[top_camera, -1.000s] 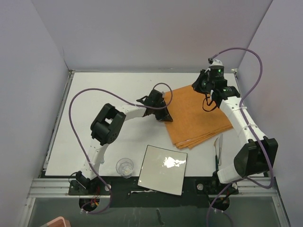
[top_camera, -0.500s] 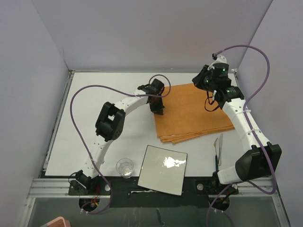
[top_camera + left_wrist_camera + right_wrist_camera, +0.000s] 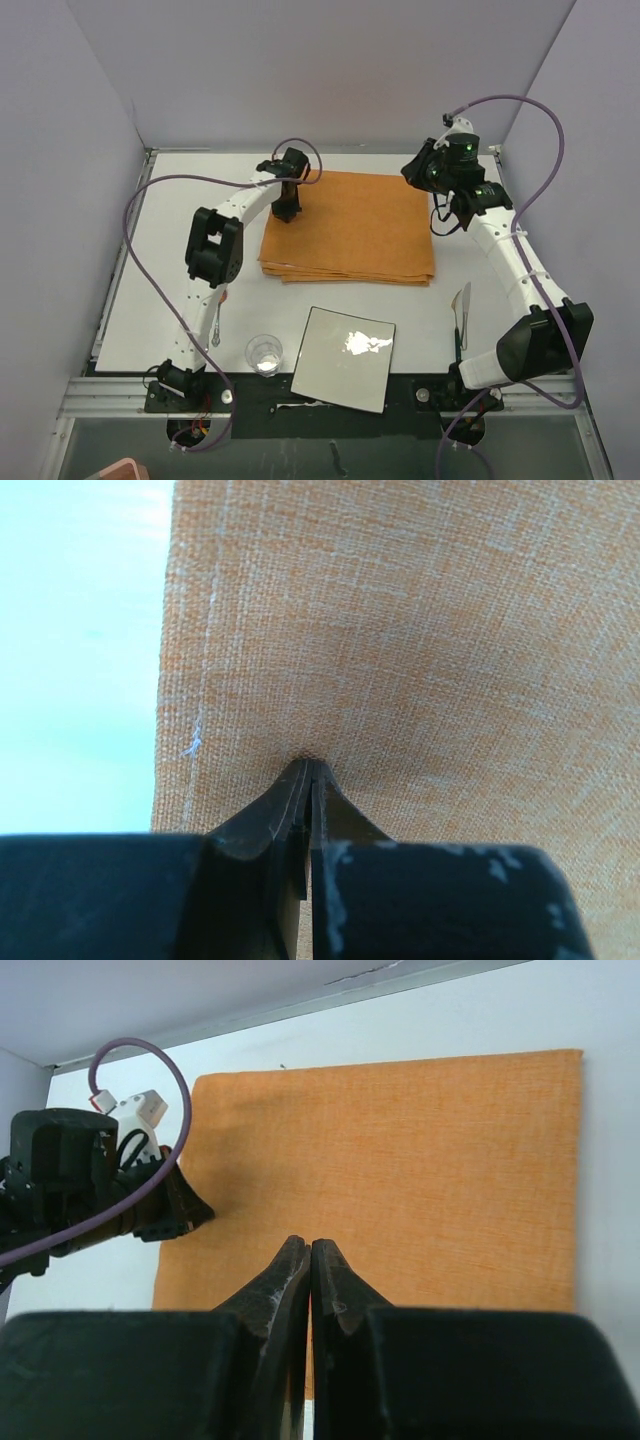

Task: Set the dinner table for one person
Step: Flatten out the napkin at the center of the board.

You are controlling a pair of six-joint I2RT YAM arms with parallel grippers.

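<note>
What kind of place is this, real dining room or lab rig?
Likely a lab test cell: bare grey partition walls box in a white table, two cabled arms bolt to a metal rail, staged orange cloth.

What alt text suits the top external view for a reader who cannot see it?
An orange folded cloth lies on the white dinner table, the shut left gripper on its left edge, the shut right gripper by its far right corner. A square plate, a glass and a knife sit along the near edge.

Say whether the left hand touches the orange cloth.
Touching. Left wrist view: the left hand presses its shut tips into the orange cloth, puckering it.
</note>
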